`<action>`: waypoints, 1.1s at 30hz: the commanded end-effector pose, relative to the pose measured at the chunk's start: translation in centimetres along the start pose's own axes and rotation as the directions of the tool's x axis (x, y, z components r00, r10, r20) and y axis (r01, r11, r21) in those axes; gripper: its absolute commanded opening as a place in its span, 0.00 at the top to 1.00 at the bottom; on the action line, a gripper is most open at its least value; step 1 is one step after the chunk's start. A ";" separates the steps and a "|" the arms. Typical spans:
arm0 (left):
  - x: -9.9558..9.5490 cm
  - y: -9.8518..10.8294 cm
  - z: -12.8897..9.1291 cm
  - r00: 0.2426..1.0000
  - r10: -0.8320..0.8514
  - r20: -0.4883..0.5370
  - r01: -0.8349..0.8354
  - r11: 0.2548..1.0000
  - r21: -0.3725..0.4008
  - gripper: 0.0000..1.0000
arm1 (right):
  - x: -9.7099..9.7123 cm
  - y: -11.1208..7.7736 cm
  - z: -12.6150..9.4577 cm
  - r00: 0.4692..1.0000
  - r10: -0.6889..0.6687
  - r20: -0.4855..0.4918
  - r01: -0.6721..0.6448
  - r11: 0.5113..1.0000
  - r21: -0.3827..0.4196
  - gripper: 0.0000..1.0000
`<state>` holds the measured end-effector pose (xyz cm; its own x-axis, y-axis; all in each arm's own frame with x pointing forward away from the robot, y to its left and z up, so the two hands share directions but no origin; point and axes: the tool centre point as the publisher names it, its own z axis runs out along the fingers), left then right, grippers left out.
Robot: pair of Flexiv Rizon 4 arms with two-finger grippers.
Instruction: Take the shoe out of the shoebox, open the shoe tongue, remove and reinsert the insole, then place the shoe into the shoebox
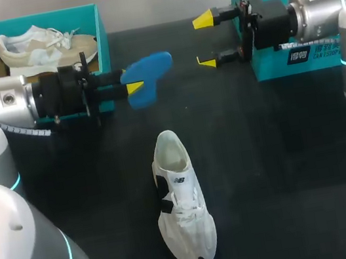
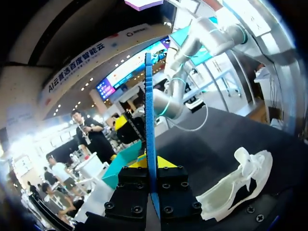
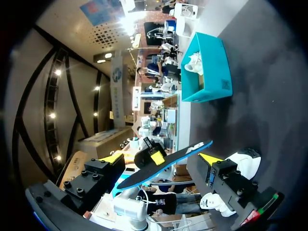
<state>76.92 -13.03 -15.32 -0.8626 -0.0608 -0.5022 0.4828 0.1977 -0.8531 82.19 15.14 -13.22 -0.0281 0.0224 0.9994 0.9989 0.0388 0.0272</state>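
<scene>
A black table (image 1: 267, 173) seen from above. At its far left corner stands an open left teal box (image 1: 99, 39), and a beige shoe (image 1: 46, 44) with white laces lies inside it. At the far right stands a second open box, the right teal box (image 1: 268, 63). The right arm crosses in front of it, and its gripper holds nothing.

The white shoe (image 1: 182, 201) is outside both boxes. It sits upright on the table near the middle, with its toe toward the near edge and its open heel end toward the far side.

The left gripper (image 1: 130, 82) reaches in from the left between the left box and the white shoe, above the table. Its fingers pinch a blue insole (image 1: 147, 74) near its middle. In the left wrist view the insole (image 2: 149, 120) stands edge-on, clamped between the fingers.

The right gripper (image 1: 205, 41) faces the insole from the right, just apart from it. Its jaws are spread wide and hold nothing.
</scene>
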 end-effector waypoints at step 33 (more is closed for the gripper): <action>-1.2 3.7 2.1 0.216 -0.975 -0.047 0.969 0.220 -0.111 1.00 | 0.0 0.0 0.1 1.000 0.002 0.004 -0.002 1.000 0.000 0.00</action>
<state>79.51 -13.88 -17.41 -0.8233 -0.1579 0.5452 -0.5630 0.1050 -0.8198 82.19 15.14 -13.22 -0.0281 0.0224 0.9994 0.9989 0.0388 0.0272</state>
